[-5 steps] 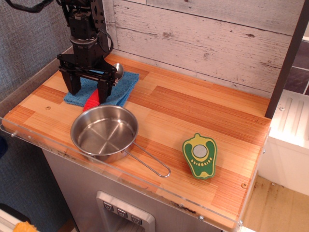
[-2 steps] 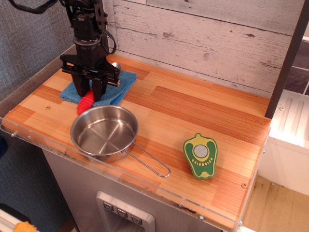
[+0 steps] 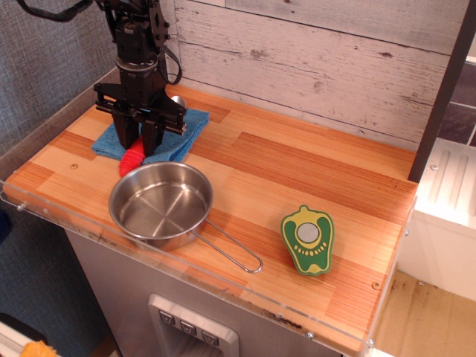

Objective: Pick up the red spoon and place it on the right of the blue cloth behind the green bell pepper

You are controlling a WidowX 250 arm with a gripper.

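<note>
Nearest the front edge, a round stainless-steel pan (image 3: 161, 205) with a thin wire handle is being seen on the striped wooden counter (image 3: 297, 171), its handle running toward the front right. To its right, well apart from it, the flat green toy bell pepper half (image 3: 308, 239) with a yellow-green inside and a grey round centre is lying face up near the counter's front right part.

Just behind the pan's rear left rim, the thick ribbed red plastic handle of the red spoon (image 3: 132, 159) is being shown, its near end resting on the wood and the rest slanting back over the near edge of the square folded blue terry cloth (image 3: 181, 134). The shiny silver bowl of the spoon is being glimpsed at the far side of the cloth, behind the arm. The cloth is lying flat at the counter's left rear, close behind the pan.

The black robot gripper (image 3: 140, 135) is being held low over the cloth, pointing straight down, with its two fingers (image 3: 125, 131) drawn in close on either side of the red handle. Contact appears to be made with the handle, so the fingers are being read as clamped on the spoon.

Farthest back, a whitewashed plank wall (image 3: 312, 52) is being seen behind the counter, and grey fabric (image 3: 44, 67) is hanging to the left.
</note>
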